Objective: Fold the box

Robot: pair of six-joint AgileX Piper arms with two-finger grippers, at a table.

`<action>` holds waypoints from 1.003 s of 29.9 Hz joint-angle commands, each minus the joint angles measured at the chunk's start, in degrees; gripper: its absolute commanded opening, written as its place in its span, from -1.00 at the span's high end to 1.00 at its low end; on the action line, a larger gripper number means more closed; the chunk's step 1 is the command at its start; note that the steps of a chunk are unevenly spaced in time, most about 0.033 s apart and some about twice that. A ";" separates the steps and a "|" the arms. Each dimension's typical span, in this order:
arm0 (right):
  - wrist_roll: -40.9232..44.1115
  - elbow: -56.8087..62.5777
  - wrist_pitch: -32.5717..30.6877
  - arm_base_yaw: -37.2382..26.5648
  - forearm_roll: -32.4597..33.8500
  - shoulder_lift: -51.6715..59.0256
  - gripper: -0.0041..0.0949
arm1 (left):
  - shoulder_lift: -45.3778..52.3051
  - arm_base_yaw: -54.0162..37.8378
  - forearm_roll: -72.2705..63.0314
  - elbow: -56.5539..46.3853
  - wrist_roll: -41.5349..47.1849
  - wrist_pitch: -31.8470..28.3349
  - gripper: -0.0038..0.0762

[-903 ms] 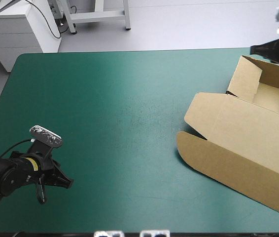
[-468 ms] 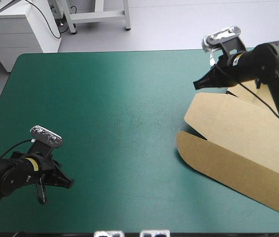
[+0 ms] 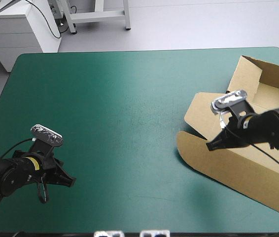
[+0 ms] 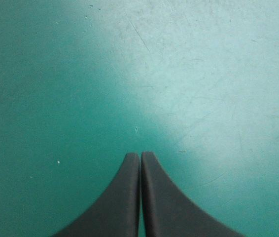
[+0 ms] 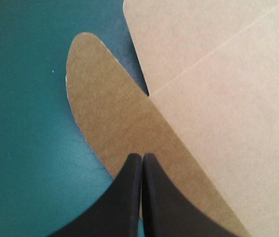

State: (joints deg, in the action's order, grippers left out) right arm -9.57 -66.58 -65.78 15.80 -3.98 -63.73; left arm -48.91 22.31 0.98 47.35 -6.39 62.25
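The brown box (image 3: 250, 143) lies at the table's right side, an open tray with raised walls at the far right and its lid spread flat toward the middle. A rounded flap (image 5: 110, 113) of the lid points toward the table's centre. My right gripper (image 3: 212, 145) is shut and hovers over that flap near the lid's front-left corner; in the right wrist view its tips (image 5: 142, 159) sit above the flap's edge, holding nothing. My left gripper (image 3: 70, 181) is shut over bare teal-green cover at the near left, its tips (image 4: 140, 157) closed with nothing between them.
The teal-green table (image 3: 120, 108) stretches bare between the two arms. A white cabinet (image 3: 21, 29) and a table frame stand beyond the far edge.
The right arm swung in from beyond the far right corner, passed over the box's far side, and came down over the lid's front-left flap. The left arm barely moved.
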 commanded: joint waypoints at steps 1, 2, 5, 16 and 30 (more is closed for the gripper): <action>-0.01 6.84 6.53 0.04 0.10 7.19 0.95 | 0.38 0.06 -2.00 -1.12 0.46 -2.80 0.92; -0.01 9.18 7.32 0.04 0.01 9.14 0.95 | 0.38 0.06 -2.23 -2.27 0.46 -3.25 0.92; -0.01 15.20 9.28 0.04 0.01 14.46 0.95 | 0.38 0.06 -2.58 -5.16 0.46 -4.44 0.92; -0.01 31.08 17.51 0.04 -2.30 30.96 0.95 | 0.38 0.06 -6.91 -7.92 0.68 -6.67 0.92; -0.01 38.03 18.35 0.04 -2.39 34.69 0.95 | 0.38 0.06 -7.27 -8.26 0.67 -4.80 0.92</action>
State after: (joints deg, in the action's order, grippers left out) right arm -9.41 -27.33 -50.35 15.80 -5.97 -28.98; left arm -48.91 22.31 -5.38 37.83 -6.39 57.75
